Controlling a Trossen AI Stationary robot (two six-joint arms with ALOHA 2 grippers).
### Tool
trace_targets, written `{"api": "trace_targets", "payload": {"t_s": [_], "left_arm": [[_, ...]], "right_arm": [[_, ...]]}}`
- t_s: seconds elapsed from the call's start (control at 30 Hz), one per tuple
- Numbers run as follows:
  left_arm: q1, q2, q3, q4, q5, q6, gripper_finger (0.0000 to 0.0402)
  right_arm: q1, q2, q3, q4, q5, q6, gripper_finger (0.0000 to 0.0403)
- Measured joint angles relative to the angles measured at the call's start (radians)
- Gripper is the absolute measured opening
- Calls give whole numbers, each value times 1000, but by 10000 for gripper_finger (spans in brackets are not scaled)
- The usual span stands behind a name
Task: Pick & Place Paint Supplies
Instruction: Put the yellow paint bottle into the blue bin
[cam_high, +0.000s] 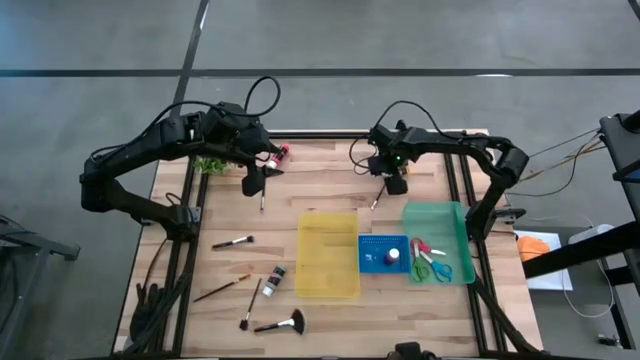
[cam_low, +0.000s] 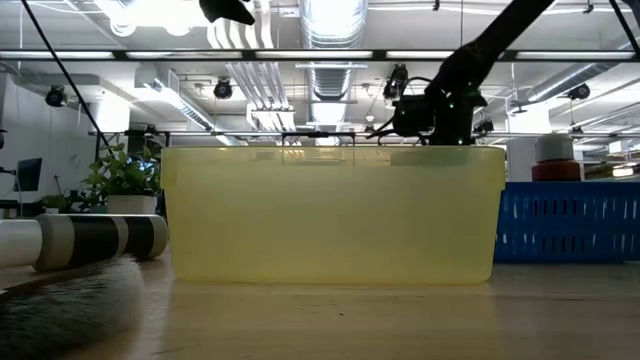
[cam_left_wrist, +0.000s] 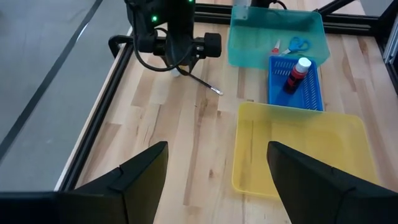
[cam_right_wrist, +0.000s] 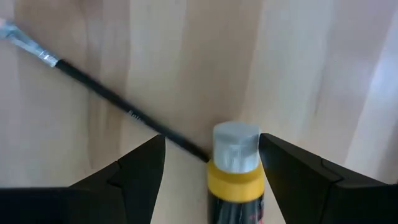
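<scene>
Yellow-banded, grey-capped, the paint bottle (cam_right_wrist: 235, 168) is seen between the right gripper's (cam_high: 396, 183) spread jaws at the far side of the bench (cam_high: 320, 170), beside a thin black paintbrush (cam_right_wrist: 118, 102); whether it is gripped cannot be told. The left gripper (cam_high: 254, 181) hangs wide open and empty, far left, over bare wood.

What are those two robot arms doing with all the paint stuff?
They are tidying paint supplies into trays. The right gripper is open around a yellow paint bottle that lies by a thin paintbrush near the table's back edge. The left gripper is open and empty. Scissors already lie in the green tray.
</scene>
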Motion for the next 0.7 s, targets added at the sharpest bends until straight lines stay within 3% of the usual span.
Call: {"api": "trace_targets", "payload": {"t_s": [0.5,0.7], "left_arm": [[0,0,0,0,1,-45,284],[0,0,0,0,1,-69,284]], "right_arm": [[-36,0,-75,168,12,7,257],[-45,22,-83,166,10,21,196]]}}
